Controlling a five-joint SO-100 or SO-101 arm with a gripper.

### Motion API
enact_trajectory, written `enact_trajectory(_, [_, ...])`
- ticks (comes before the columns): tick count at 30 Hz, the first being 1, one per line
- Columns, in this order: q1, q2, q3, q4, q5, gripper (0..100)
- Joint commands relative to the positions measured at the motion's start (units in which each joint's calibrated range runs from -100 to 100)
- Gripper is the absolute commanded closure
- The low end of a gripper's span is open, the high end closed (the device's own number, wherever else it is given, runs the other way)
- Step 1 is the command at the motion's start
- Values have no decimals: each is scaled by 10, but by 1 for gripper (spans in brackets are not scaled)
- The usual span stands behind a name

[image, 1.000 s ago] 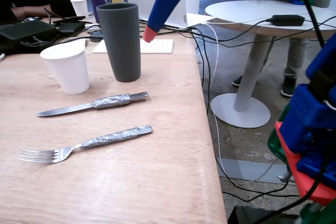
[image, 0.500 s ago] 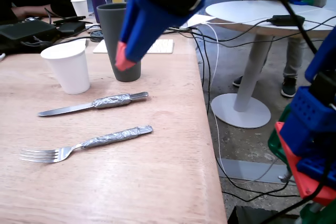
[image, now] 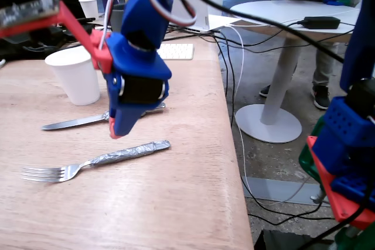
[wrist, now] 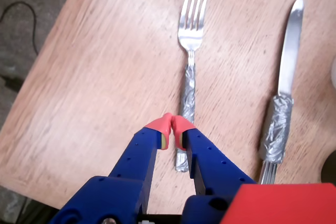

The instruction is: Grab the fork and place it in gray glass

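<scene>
The fork (image: 94, 160) lies flat on the wooden table, tines to the left in the fixed view, its handle wrapped in foil. In the wrist view the fork (wrist: 190, 51) points away, with its foil handle running under my fingertips. My gripper (wrist: 172, 125) is shut and empty, and hovers just above the handle's near half. In the fixed view the gripper (image: 115, 133) hangs between the fork and the knife. The gray glass (image: 117, 19) stands at the back of the table, mostly hidden behind the arm.
A foil-handled table knife (image: 73, 123) lies parallel to the fork; it is on the right in the wrist view (wrist: 286, 72). A white paper cup (image: 75, 75) stands behind the knife. The table's edge (image: 234, 162) drops off to the right, with cables and a round white table beyond.
</scene>
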Motion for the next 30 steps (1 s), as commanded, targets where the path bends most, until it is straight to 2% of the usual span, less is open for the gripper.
enact_trajectory(1, [33, 16, -27, -8, 10, 100])
enact_trajectory(9, [89, 86, -109, -8, 11, 100])
enact_trajectory(12, [85, 88, -110, -19, 11, 100])
enact_trajectory(16, [72, 128, -110, -108, 11, 100])
enact_trajectory(30, [67, 157, -100, -109, 4, 100])
